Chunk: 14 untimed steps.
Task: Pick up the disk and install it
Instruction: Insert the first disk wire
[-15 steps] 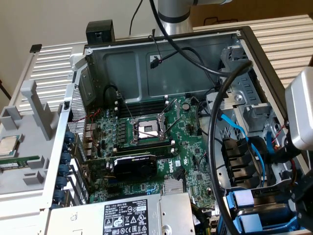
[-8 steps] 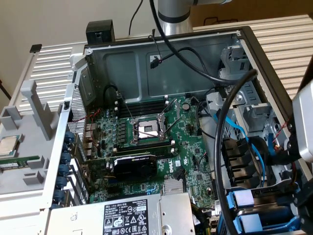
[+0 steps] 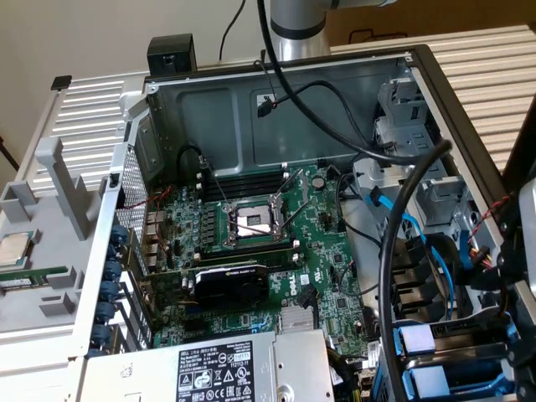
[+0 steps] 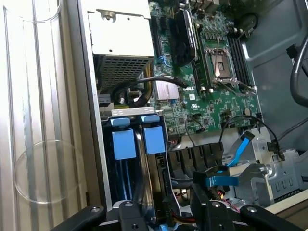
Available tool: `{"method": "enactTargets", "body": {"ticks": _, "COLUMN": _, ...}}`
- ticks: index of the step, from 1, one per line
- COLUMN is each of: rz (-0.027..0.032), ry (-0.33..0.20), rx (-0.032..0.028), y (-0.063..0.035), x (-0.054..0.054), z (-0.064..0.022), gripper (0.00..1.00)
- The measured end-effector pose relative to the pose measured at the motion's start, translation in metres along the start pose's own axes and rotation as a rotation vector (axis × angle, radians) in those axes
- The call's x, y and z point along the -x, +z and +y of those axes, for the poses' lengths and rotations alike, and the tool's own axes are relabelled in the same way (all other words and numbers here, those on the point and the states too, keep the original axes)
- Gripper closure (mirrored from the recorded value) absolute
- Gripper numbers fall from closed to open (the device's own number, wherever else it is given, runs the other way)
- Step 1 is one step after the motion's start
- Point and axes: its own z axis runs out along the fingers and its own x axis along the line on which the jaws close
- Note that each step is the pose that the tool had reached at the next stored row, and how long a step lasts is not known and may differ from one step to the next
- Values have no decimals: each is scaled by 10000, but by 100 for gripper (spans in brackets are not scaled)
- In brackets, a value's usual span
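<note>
An open computer case lies on its side with its motherboard (image 3: 276,251) exposed. In the drive cage (image 4: 130,113) at the case's corner stand two bright blue carrier ends side by side, one (image 4: 155,139) and its neighbour (image 4: 124,143), each on a disk seated edge-up in a slot. The exterior view has these carriers (image 3: 416,339) at its lower right. My gripper (image 4: 168,214) hangs above the cage. Its black fingers (image 4: 129,211) stand apart and open, and nothing shows gripped between them. One carrier sits roughly under the gap.
A grey power-supply box (image 3: 209,368) with a label fills the case's near end. Black cables (image 3: 394,243) and blue ribbon cables (image 4: 236,149) loop over the drive area. At the exterior view's left, a grey fixture (image 3: 50,251) holds a CPU chip (image 3: 15,249). The arm's column (image 3: 297,25) rises behind the case.
</note>
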Motion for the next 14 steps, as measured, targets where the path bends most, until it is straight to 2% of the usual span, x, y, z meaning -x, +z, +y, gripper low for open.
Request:
{"method": "enactTargets", "body": {"ticks": 6, "rz": -264, "ry": -146, "rx": 120, "y": 14, "x": -17, "z": -25, "gripper": 50}}
{"method": "enactTargets", "body": {"ticks": 8, "rz": -311, "ry": -160, "rx": 161, "y": 14, "x": -25, "z": -42, "gripper": 50}}
{"method": "enactTargets", "body": {"ticks": 11, "rz": -339, "ry": -148, "rx": 232, "y": 9, "x": -32, "z": -84, "gripper": 50}}
{"method": "enactTargets", "body": {"ticks": 14, "rz": -427, "ry": -182, "rx": 308, "y": 19, "x": -52, "z": -96, "gripper": 50}}
